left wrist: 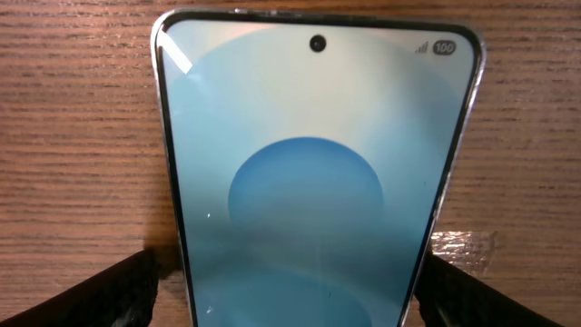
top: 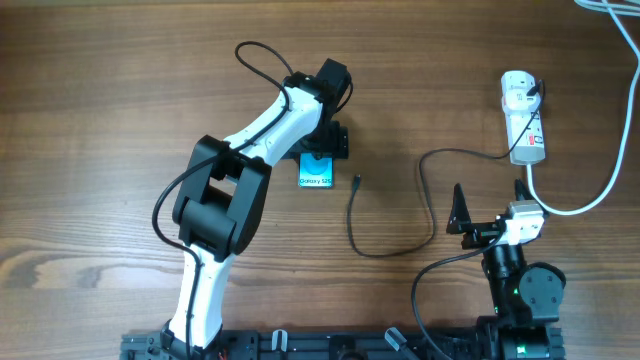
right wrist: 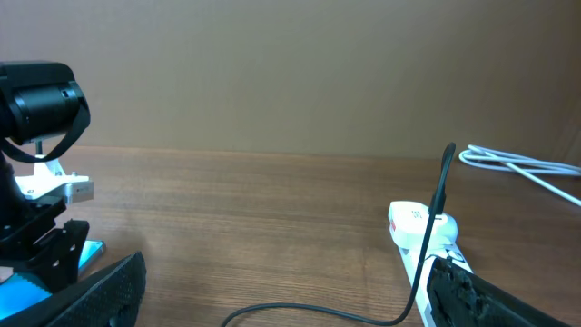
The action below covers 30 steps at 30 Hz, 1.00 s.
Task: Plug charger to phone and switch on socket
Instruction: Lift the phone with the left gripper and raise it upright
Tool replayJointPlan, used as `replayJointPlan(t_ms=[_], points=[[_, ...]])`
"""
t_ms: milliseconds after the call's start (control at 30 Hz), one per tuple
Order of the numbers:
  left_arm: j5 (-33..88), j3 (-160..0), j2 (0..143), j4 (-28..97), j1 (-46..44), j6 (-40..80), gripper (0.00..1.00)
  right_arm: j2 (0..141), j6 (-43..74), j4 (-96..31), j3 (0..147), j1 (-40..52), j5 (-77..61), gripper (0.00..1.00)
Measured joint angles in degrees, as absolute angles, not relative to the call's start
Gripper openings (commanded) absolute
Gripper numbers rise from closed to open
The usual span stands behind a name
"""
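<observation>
The phone (top: 316, 173), with a cyan screen and dark text at its near end, lies flat on the table. It fills the left wrist view (left wrist: 309, 182). My left gripper (top: 322, 150) is open, one finger on each side of the phone (left wrist: 290, 304), with a gap on the left side. The charger (top: 430, 190) is a thin black cable. It runs from the socket's adapter, and its tip (top: 357, 181) lies just right of the phone, apart from it. The white socket (top: 525, 120) lies at the far right. My right gripper (top: 490, 200) is open and empty (right wrist: 290, 309) in front of the socket (right wrist: 422, 232).
A thick white cord (top: 600, 190) loops from the socket along the right edge and also shows in the right wrist view (right wrist: 517, 163). The charger cable (right wrist: 300, 311) crosses the wood in front of my right gripper. The left arm (top: 260, 130) stretches over the table's middle left.
</observation>
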<state>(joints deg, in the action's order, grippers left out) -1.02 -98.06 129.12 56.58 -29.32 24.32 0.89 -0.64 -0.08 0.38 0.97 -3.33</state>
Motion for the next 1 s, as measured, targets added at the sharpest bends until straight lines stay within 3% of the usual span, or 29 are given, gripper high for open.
replayJointPlan(t_ms=[233, 400, 1000], points=[[-1.3, -98.02, 129.12, 55.66, -29.32, 24.32, 0.86, 0.89, -0.64, -0.08, 0.38, 0.97, -3.33, 1.0], [-1.45, -98.02, 129.12, 55.37, -29.32, 24.36, 0.67, 0.89, -0.64, -0.08, 0.38, 0.97, -3.33, 1.0], [-1.06, -98.02, 128.99, 55.33, -29.3, 24.32, 0.65, 0.91, -0.64, -0.08, 0.38, 0.97, -3.33, 1.0]])
